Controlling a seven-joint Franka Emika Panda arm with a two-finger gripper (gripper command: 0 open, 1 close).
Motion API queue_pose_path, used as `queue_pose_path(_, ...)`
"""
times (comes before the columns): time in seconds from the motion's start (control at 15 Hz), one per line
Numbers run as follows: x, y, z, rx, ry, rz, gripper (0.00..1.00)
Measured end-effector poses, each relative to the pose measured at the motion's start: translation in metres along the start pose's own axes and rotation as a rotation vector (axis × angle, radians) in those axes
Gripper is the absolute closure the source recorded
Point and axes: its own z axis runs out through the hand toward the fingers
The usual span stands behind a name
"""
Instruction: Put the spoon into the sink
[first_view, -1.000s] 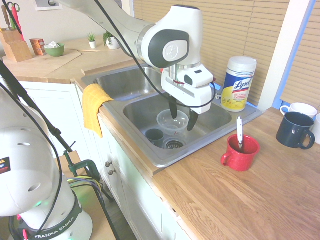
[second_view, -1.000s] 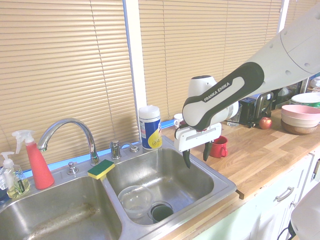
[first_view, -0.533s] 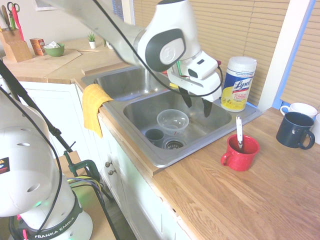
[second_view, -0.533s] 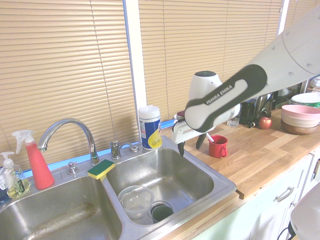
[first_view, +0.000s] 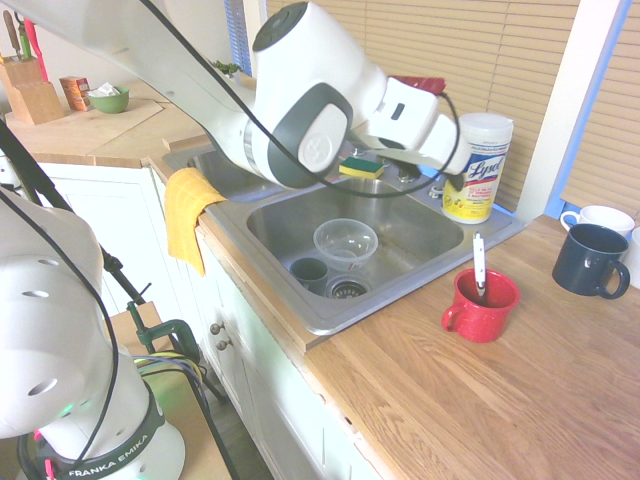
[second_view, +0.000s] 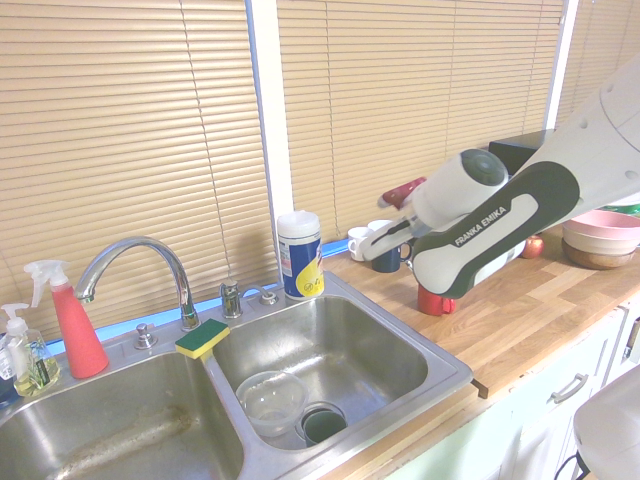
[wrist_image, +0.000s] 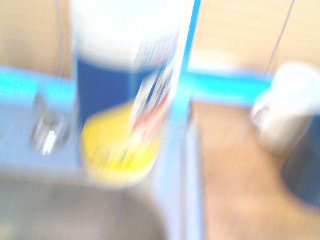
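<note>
1. White two-finger gripper (first_view: 462, 172): tilted up near the wipes canister; the claw is open.
2. Wrist view: heavily blurred; only the white, blue and yellow wipes canister (wrist_image: 125, 90), a white mug (wrist_image: 287, 110), a dark blue mug and the sink's edge can be made out.
3. Slender whitish-silver spoon (first_view: 480, 266): standing upright in the red mug (first_view: 482, 305) on the wooden counter (first_view: 480, 400), just beside the sink's right rim.
4. Two-basin stainless-steel sink (first_view: 400, 285): near basin holds a clear plastic bowl (first_view: 346, 241) and a dark cup (first_view: 310, 272) by the drain.
5. Yellow-green sponge (second_view: 202, 338): on the divider.
6. Dark blue mug (first_view: 590, 260): near the counter's far edge.
7. Yellow cloth (first_view: 188, 215): draped over the sink's front edge.
</note>
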Motion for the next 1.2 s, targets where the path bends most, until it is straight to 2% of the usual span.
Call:
queue_pose_path(0.47, 0.015, 0.044, 0.017, -0.06, -0.017, 0.084, 0.0)
queue_pose_path(0.93, 0.047, 0.055, 0.037, -0.125, -0.124, 0.084, 0.0)
queue_pose_path(1.2, 0.058, 0.065, 0.063, -0.185, -0.183, 0.04, 0.0)
